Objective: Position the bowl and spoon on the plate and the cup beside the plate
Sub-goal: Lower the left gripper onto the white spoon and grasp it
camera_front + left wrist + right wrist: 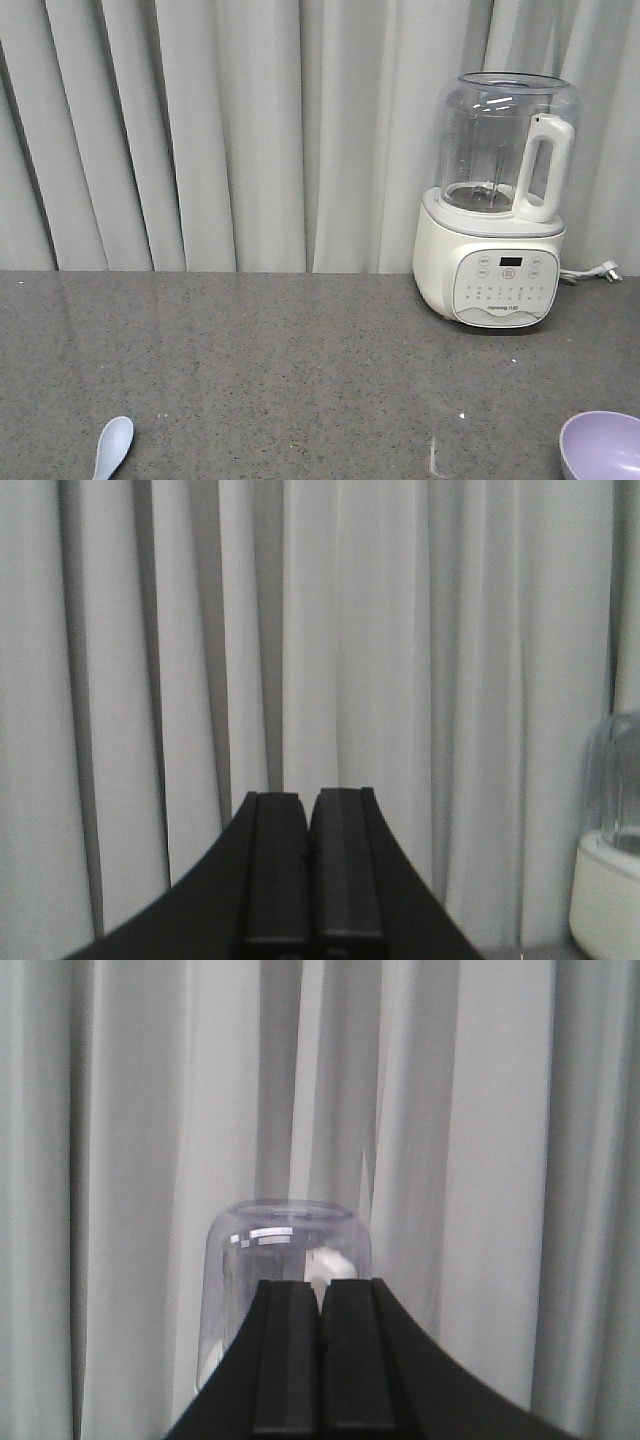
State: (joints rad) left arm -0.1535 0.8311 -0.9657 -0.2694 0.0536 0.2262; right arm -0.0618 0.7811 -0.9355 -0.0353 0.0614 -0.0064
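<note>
While left jaws and right jaws are clenched empty, spoon (113,445) and bowl (603,447) lie apart on the worktop (300,370).
Spoon lower left, bowl lower right — both cropped below.

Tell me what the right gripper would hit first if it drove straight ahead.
Probably the blender's clear jar, dead ahead of the shut right gripper; the curtain hangs behind it. Depth is unclear.

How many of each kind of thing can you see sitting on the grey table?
spoon: 1
bowl: 1 (cut off by the picture's edge)
blender: 1 (its plug lies beside it)
Total: 3
</note>
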